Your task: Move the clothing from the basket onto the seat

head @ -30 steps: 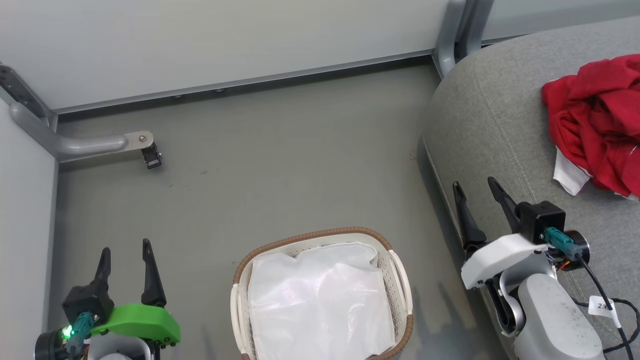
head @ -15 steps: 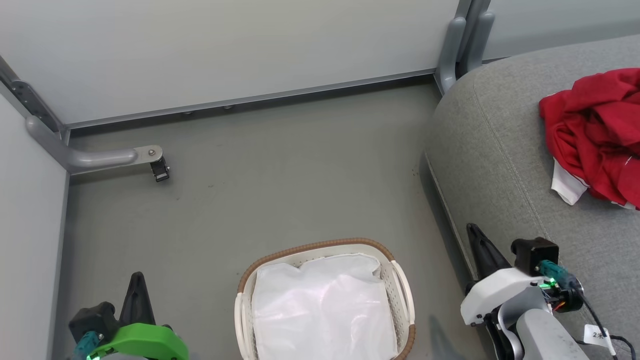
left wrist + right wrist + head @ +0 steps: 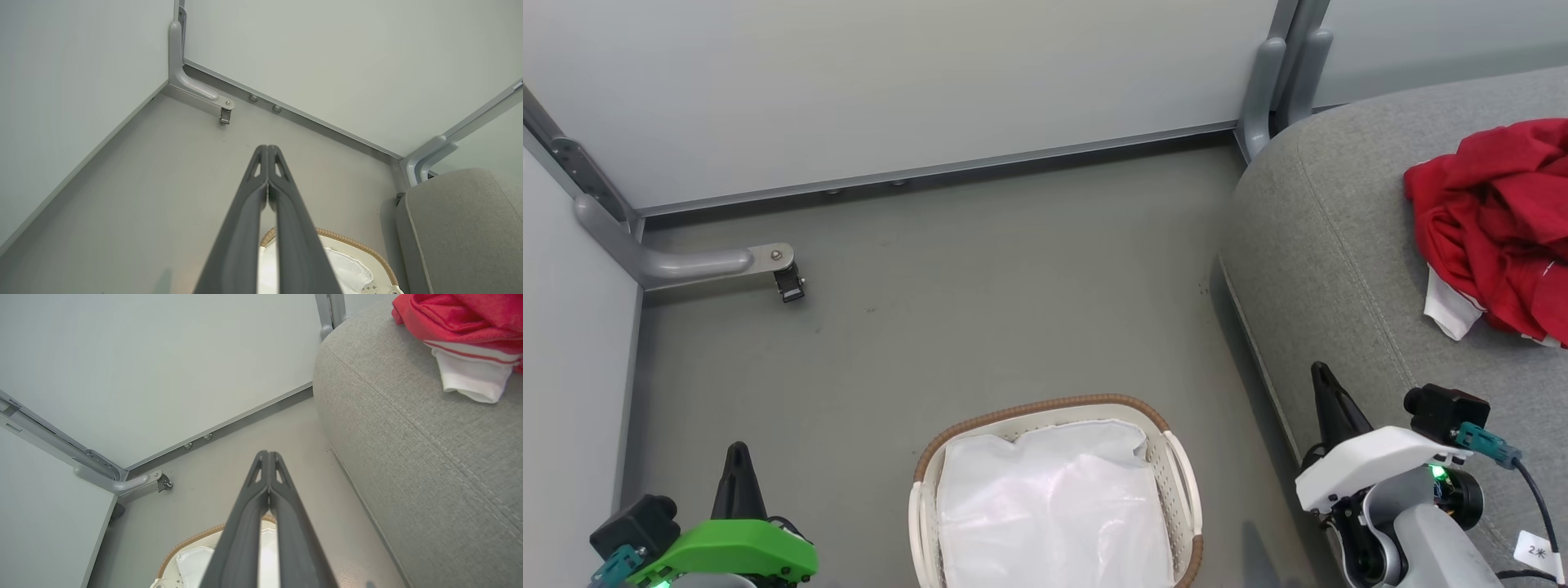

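Left gripper (image 3: 738, 461), fingers pressed together on nothing, sits left of the basket (image 3: 1045, 406), which holds a white liner (image 3: 1054, 506). Right gripper (image 3: 1327, 392), fingers likewise together and empty, is right of the basket, at the seat's (image 3: 1331, 245) front edge. The clothing (image 3: 1494, 220) lies heaped on the seat, ahead and right of that gripper, well apart from it.

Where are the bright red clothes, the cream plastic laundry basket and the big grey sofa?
bright red clothes (image 3: 1494, 212), head view, middle of the crumpled heap.
cream plastic laundry basket (image 3: 1045, 403), head view, its brown woven rim.
big grey sofa (image 3: 1339, 269), head view, bare upholstery beside the clothes.
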